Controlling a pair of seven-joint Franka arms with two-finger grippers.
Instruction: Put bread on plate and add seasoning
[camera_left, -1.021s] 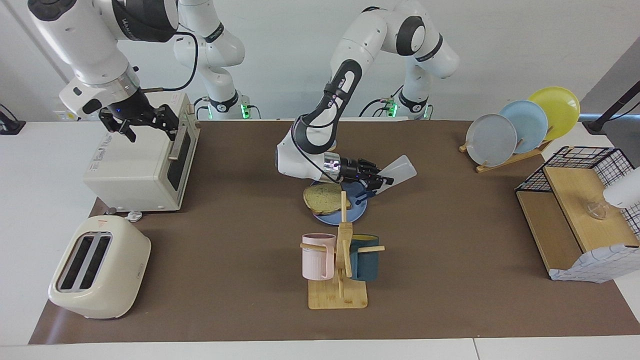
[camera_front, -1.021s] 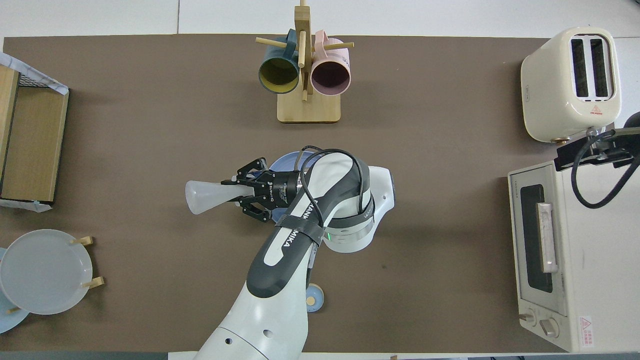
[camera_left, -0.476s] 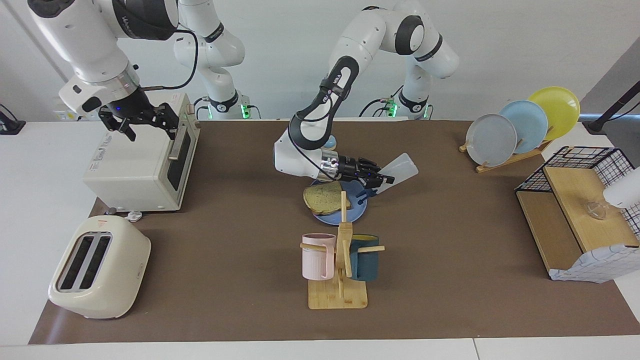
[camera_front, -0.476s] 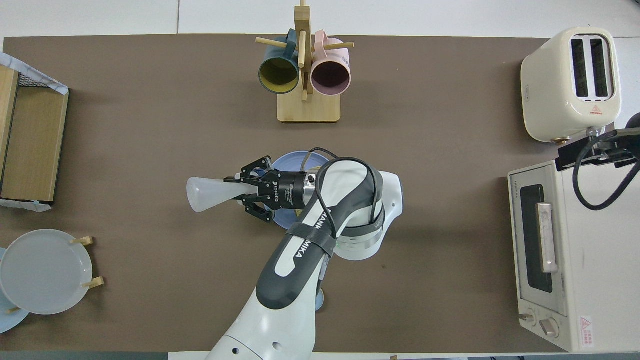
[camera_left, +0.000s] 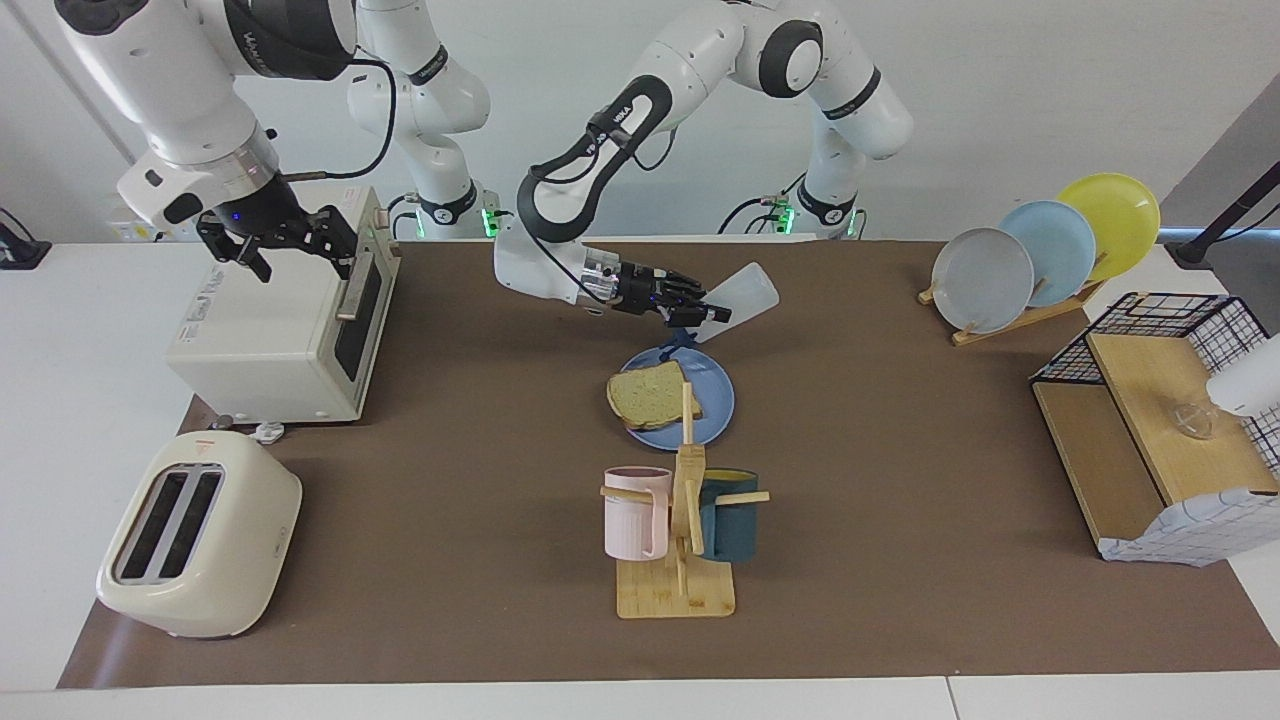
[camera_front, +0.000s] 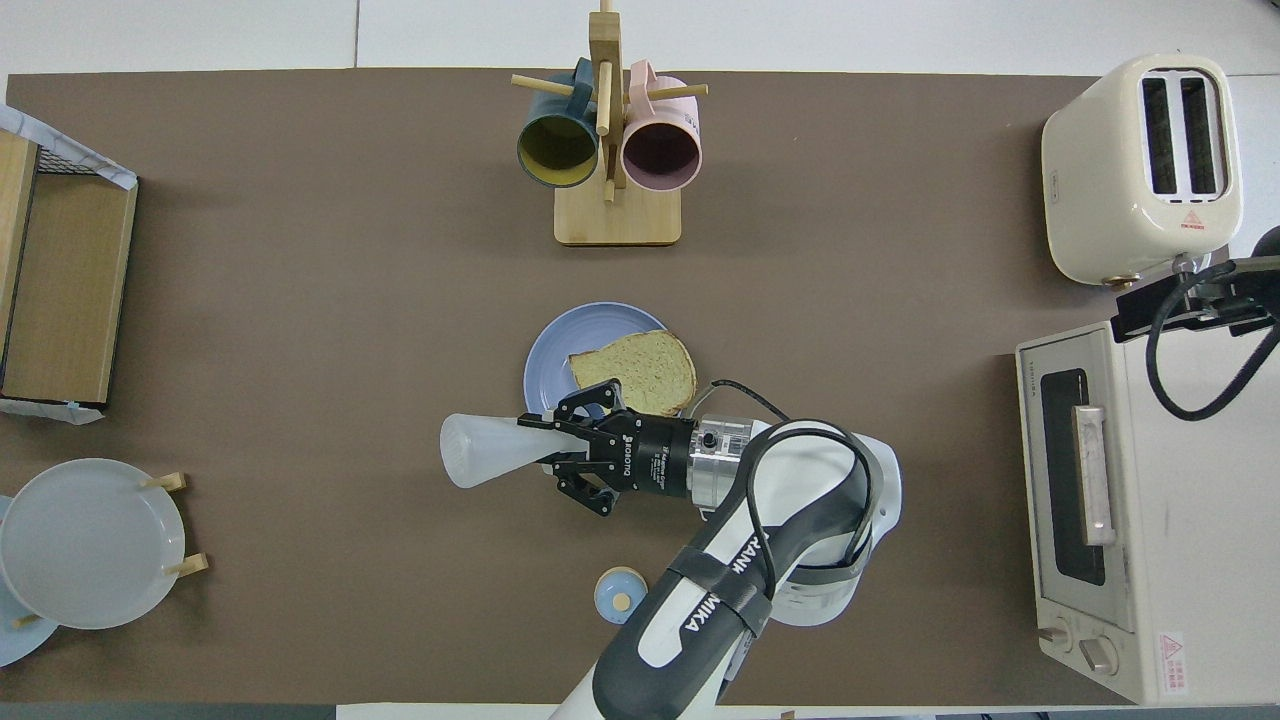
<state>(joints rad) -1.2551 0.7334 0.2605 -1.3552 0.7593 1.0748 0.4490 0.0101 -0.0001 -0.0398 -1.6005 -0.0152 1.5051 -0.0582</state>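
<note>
The left gripper (camera_left: 700, 313) is held low over the worktop (camera_left: 900, 450) with its wrist laid nearly level, and it is clamped on the seasoning (camera_left: 738, 291), which is tilted with its wide pale base raised and pointing toward the left arm's end of the worktop and its cap end down within the fingers. In the overhead view the left gripper (camera_front: 560, 452) is seen lying across the worktop, with the seasoning (camera_front: 485, 450) projecting from its tips, and the blue-domed bell (camera_front: 619, 595) stands nearer the robots than the gripper, beside the arm's forearm. Just past the gripper, away from the robots, the plate (camera_left: 715, 408) lies flat with the bread (camera_left: 650, 394) resting on it, toward the right arm's side of the plate; the plate (camera_front: 553, 345) and the bread (camera_front: 635, 372) are mostly uncovered from above, with only the plate's near part and the bread's near corner under the gripper's links. Farther still, the mug rack (camera_left: 680, 530) stands with a pink and a dark blue mug. The right gripper (camera_left: 280, 245) is held spread wide and empty above the toaster oven (camera_left: 280, 330), where that arm waits. Compared with one second earlier, the left gripper and the seasoning have been drawn back toward the robots and raised, off the plate they then overhung, and the bottle has kept its tilt; the bread, the plate and the right gripper have not been moved.
</note>
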